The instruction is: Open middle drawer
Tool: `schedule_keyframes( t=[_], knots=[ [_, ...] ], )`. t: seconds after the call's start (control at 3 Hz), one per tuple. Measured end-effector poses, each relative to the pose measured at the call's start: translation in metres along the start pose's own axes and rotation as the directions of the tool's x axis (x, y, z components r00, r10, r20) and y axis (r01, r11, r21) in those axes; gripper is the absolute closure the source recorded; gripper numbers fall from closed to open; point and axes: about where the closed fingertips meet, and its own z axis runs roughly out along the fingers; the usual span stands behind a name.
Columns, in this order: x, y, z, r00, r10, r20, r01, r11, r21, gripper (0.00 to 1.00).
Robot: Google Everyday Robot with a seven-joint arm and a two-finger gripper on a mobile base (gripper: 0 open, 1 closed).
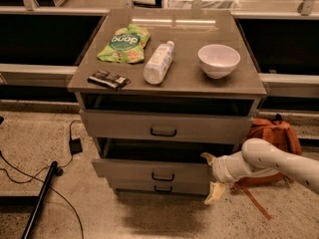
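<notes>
The grey cabinet has three drawers. The middle drawer (149,171), with a small dark loop handle (163,176), stands pulled out past the bottom drawer (159,187), showing a dark gap above its front. My gripper (211,176) is at the right end of the middle drawer's front. It is open, with one pale finger (206,157) at the front's top edge and the other (215,193) below it. My white arm (269,163) reaches in from the right.
The top drawer (164,126) is also slightly out. On the cabinet top lie a green snack bag (124,43), a white bottle (158,62), a white bowl (219,60) and a dark bar (108,79). An orange backpack (274,133) sits at right. Cables and a black pole (40,203) lie on the floor at left.
</notes>
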Motion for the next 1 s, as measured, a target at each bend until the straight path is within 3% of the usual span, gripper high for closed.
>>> schedule_keyframes(
  t=[0.33,1.0],
  knots=[
    [0.015,-0.004,0.007,0.999,0.015,-0.051,-0.016,0.9996,-0.021,0.06],
    [0.018,0.009,0.005,0.995,-0.025,-0.093,0.019,0.9976,-0.067,0.48]
  ],
)
